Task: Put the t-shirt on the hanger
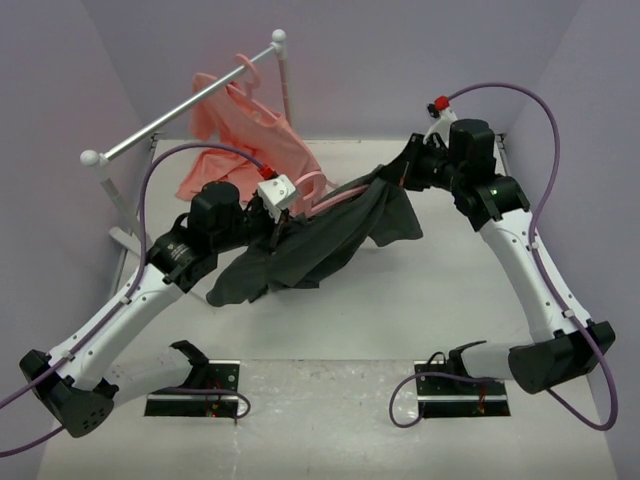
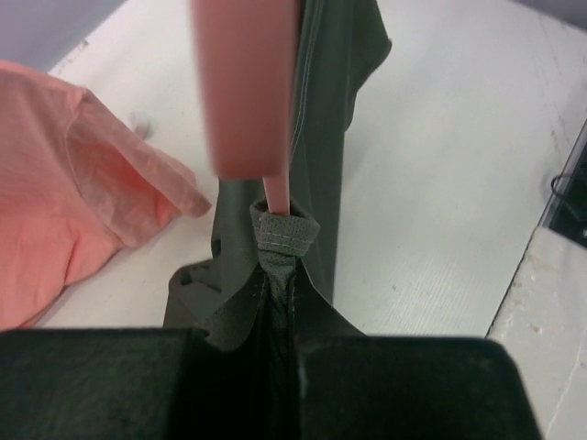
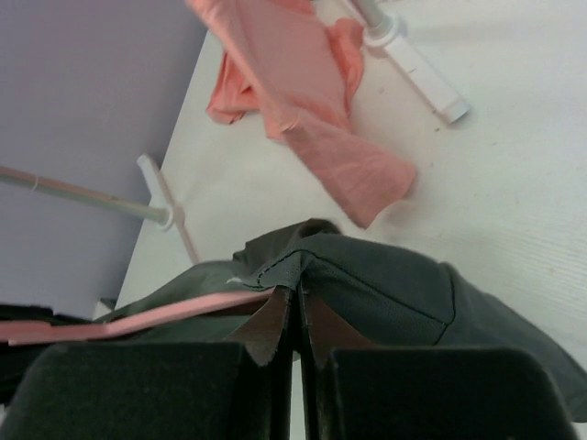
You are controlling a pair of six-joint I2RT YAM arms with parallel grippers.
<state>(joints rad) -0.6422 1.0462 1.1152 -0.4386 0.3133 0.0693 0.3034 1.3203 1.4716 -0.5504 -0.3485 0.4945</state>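
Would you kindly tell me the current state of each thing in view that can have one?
t-shirt: bunched, held up at two points, sagging between them.
hanger: partly tucked inside the t-shirt.
left hand: shut on the t-shirt.
right hand: shut on the t-shirt.
rack: upright.
pink garment: hanging from the rack, lower part crumpled.

Overhead view looks down from behind; both close wrist views share the t-shirt (image 1: 330,245), probably the pink garment (image 1: 250,140) too.
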